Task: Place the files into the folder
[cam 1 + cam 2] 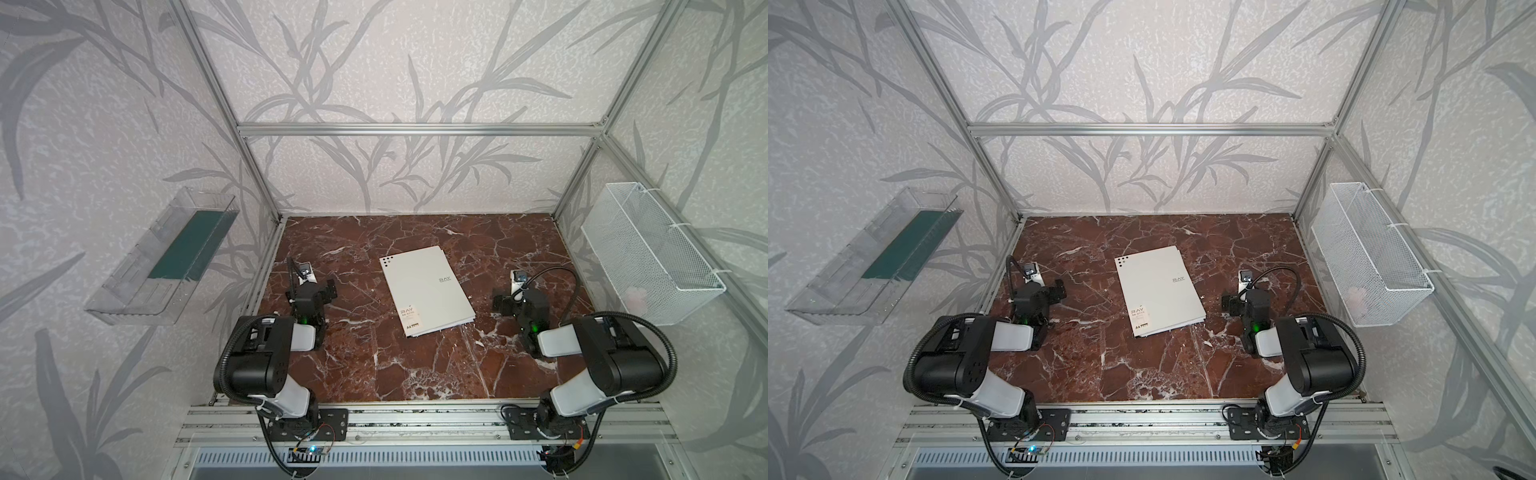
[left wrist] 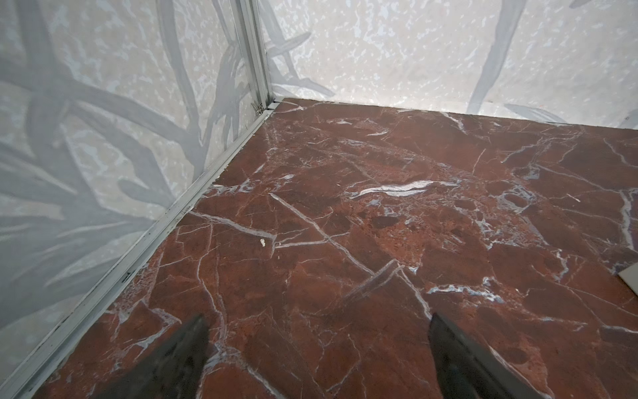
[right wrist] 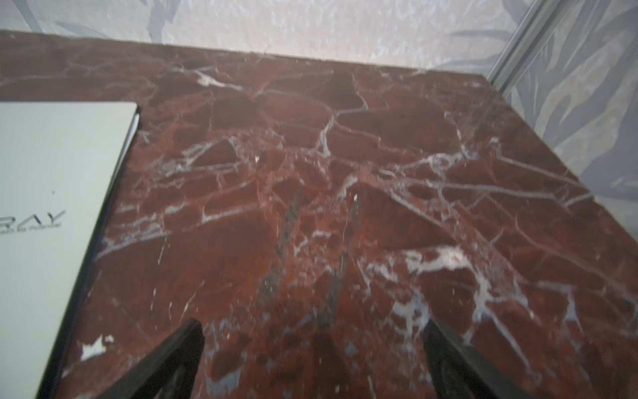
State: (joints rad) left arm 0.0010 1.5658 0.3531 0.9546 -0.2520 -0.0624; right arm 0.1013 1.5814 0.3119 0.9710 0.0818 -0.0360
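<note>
The folder [image 1: 424, 291] [image 1: 1158, 291] lies shut and flat on the red marble table [image 1: 415, 374], off-white cover up, with black corner dots and "RAY" print. Thin white layered edges [image 1: 459, 323] show at its near right corner; the files are otherwise hidden. My left gripper [image 1: 329, 291] [image 1: 1059, 289] hovers open to the left of the folder, apart from it. My right gripper [image 1: 500, 304] [image 1: 1228, 303] stands open just right of it. In the left wrist view the gripper [image 2: 317, 321] spans bare marble. The right gripper [image 3: 312, 326] also holds nothing, with the folder [image 3: 51, 207] beside it.
A clear plastic tray with a green base [image 1: 166, 257] hangs on the left wall. A white wire mesh basket [image 1: 648, 249] hangs on the right wall. Aluminium frame posts [image 1: 266, 195] stand at the table's back corners, and walls close three sides.
</note>
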